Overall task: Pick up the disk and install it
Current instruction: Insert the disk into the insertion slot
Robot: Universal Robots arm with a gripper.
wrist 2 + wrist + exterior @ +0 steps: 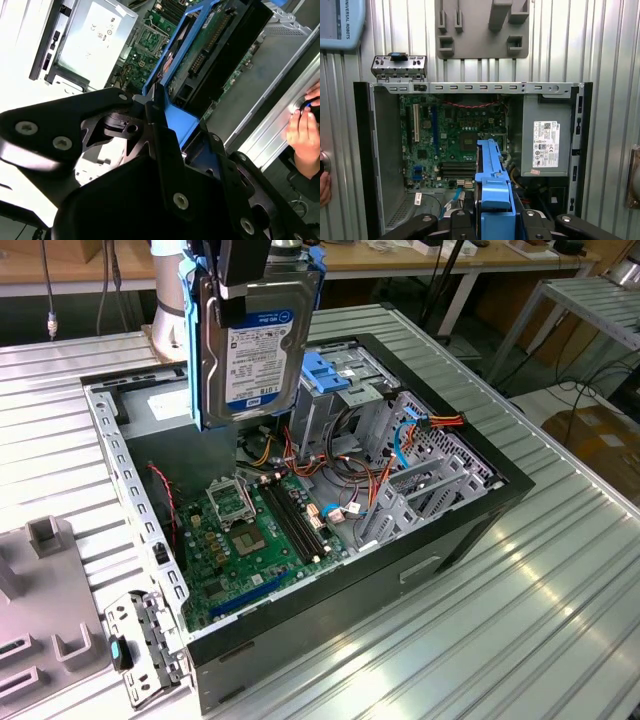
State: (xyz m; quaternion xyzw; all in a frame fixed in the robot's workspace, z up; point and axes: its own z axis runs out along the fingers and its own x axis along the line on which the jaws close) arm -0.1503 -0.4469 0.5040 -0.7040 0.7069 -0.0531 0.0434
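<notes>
Disk (255, 350) upright in end effector (245, 280) above open computer case (420, 565)

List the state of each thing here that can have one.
disk, held upright in the air over the case, not installed.
gripper, shut on the disk's top end.
case, lying on its side, open, motherboard exposed.
hand, holding something at the table edge beside the case.
</notes>
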